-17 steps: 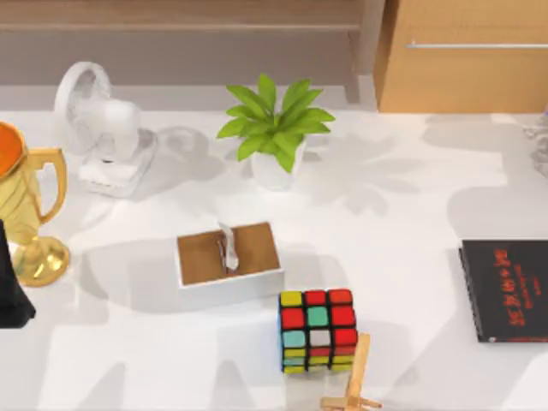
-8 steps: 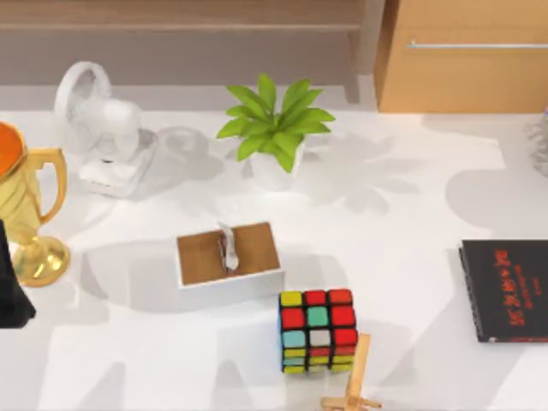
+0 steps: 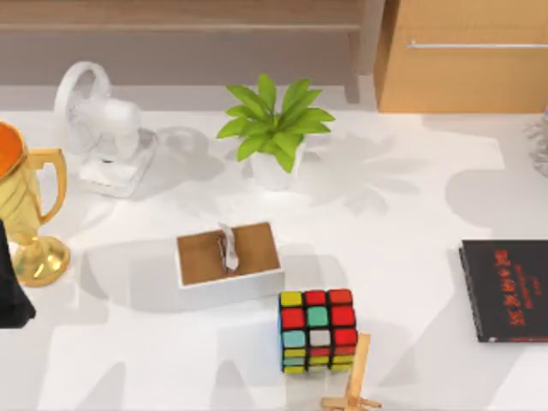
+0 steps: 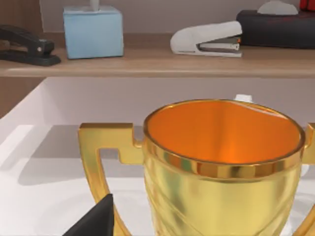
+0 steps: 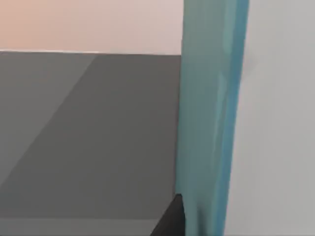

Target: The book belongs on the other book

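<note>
The other book (image 3: 507,289), thin and black with red characters, lies flat at the table's right edge. The book (image 5: 211,123) stands close in the right wrist view as an upright teal-blue cover with white page edges beside it. A dark finger (image 5: 170,221) of my right gripper presses against the cover, and floor and wall show behind. My left gripper (image 3: 13,295) sits parked at the table's left edge, beside the gold trophy (image 3: 26,214).
A white fan (image 3: 103,128) and a potted plant (image 3: 274,128) stand at the back. A tissue box (image 3: 229,264), a colour cube (image 3: 317,330) and a wooden piece (image 3: 355,377) occupy the front middle. A shelf with a stapler (image 4: 206,39) runs behind the trophy.
A grey shape at the top view's right edge has slid a little farther out of the picture. The left arm and the table's things have not moved.
</note>
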`<action>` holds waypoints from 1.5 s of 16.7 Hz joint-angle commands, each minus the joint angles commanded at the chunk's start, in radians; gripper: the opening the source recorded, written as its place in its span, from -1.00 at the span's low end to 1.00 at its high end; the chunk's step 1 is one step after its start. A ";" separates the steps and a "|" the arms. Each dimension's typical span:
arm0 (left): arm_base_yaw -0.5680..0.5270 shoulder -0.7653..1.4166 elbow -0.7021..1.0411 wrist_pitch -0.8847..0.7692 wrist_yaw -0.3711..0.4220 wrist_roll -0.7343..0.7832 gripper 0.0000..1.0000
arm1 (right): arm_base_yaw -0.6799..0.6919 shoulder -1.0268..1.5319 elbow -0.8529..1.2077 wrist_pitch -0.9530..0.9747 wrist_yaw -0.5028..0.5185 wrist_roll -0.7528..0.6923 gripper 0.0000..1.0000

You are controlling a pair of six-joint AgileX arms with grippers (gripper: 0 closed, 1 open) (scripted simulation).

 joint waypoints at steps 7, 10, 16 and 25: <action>0.000 0.000 0.000 0.000 0.000 0.000 1.00 | 0.000 0.000 0.000 0.000 0.000 0.000 -1.00; 0.000 0.000 0.000 0.000 0.000 0.000 1.00 | 0.000 0.000 0.000 0.000 0.000 0.000 -1.00; 0.000 0.000 0.000 0.000 0.000 0.000 1.00 | -0.006 -0.013 -0.007 -0.004 -0.002 0.001 -1.00; 0.000 0.000 0.000 0.000 0.000 0.000 1.00 | -0.007 -0.053 -0.031 -0.014 -0.002 0.012 -1.00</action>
